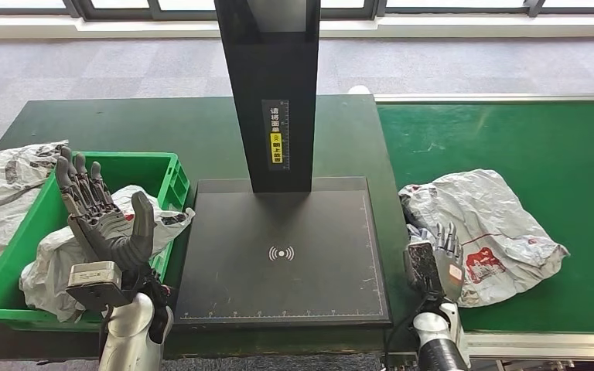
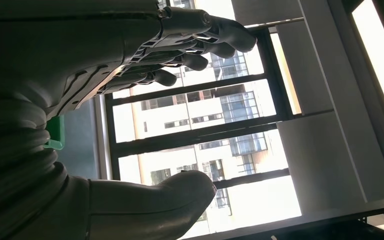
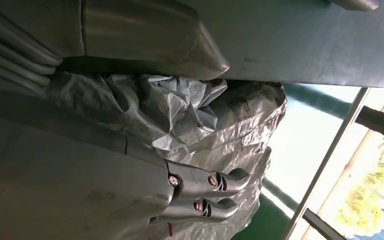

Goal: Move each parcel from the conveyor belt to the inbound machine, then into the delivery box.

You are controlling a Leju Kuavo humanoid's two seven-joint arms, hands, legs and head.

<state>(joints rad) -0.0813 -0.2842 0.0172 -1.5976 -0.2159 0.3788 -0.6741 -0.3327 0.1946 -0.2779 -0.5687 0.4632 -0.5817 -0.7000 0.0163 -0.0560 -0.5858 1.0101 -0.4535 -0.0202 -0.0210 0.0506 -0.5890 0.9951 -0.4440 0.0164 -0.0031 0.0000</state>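
The left hand (image 1: 104, 220) is raised above the green delivery box (image 1: 172, 179), palm up, fingers spread wide and holding nothing; a crumpled grey parcel (image 1: 54, 263) lies in the box under it. The right hand (image 1: 437, 259) reaches over the near-left edge of the green conveyor belt (image 1: 510, 135), fingers extended against a rumpled grey parcel with red print (image 1: 487, 224); in the right wrist view its thumb and fingers lie on either side of the bag's folds, though whether they grip it I cannot tell. Between the hands sits the black inbound machine (image 1: 282, 255), its pad bare beneath the upright post (image 1: 271, 85). Another grey bag (image 1: 0, 193) lies beyond the box's left wall.
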